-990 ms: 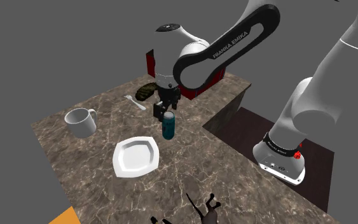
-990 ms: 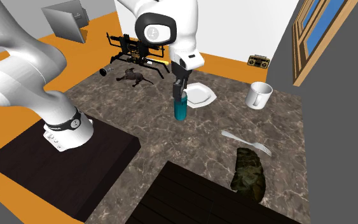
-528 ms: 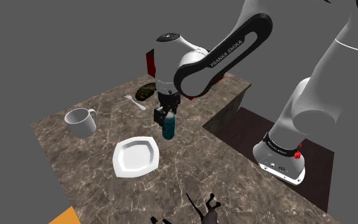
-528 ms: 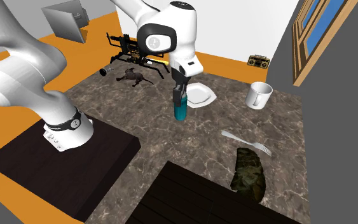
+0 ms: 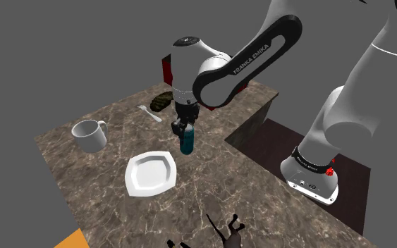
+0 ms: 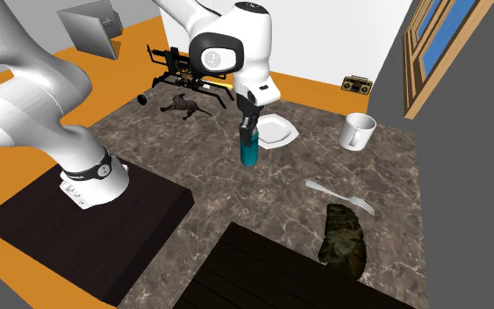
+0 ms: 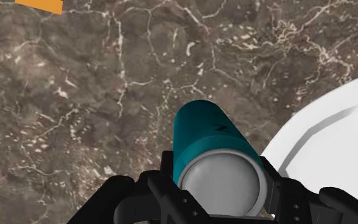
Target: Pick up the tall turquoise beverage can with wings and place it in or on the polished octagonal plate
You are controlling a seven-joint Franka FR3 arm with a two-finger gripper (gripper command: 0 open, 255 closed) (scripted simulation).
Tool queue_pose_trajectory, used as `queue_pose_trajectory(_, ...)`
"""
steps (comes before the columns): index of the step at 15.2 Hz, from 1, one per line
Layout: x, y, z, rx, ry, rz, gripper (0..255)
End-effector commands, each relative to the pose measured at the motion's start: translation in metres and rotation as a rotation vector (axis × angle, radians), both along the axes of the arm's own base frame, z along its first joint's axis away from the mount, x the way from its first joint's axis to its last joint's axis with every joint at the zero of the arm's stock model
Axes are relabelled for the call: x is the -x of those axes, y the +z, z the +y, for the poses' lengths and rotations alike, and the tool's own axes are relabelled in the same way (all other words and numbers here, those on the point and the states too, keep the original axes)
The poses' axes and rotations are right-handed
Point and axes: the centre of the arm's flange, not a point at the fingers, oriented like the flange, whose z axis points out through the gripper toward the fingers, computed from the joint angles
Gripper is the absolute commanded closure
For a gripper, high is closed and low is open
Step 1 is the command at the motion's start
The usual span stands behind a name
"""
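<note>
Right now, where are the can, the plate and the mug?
can (image 5: 187, 143), shoulder view, teal side.
plate (image 5: 149, 175), shoulder view, bare middle.
mug (image 5: 89, 139), shoulder view, outer wall.

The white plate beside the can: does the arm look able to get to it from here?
Probably yes. The gripper, shut on the teal can, stands close beside the plate, and nothing stands between them on the marbled counter.

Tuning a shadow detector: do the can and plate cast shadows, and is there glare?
Shoulder view: even light, no cast shadow by can or plate. Wrist view: can's grey top softly shaded, no glare. Second exterior view: counter evenly lit.
</note>
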Motion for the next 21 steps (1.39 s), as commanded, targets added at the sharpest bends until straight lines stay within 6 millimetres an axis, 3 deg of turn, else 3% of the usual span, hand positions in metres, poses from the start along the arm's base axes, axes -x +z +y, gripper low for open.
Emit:
queue_pose_trajectory(1,0.000,0.000,0.000,0.000,0.000,0.001,255)
queue_pose_trajectory(6,0.000,0.000,0.000,0.000,0.000,0.001,255)
queue_pose_trajectory(21,0.000,0.079,0.000,0.000,0.000,0.001,255)
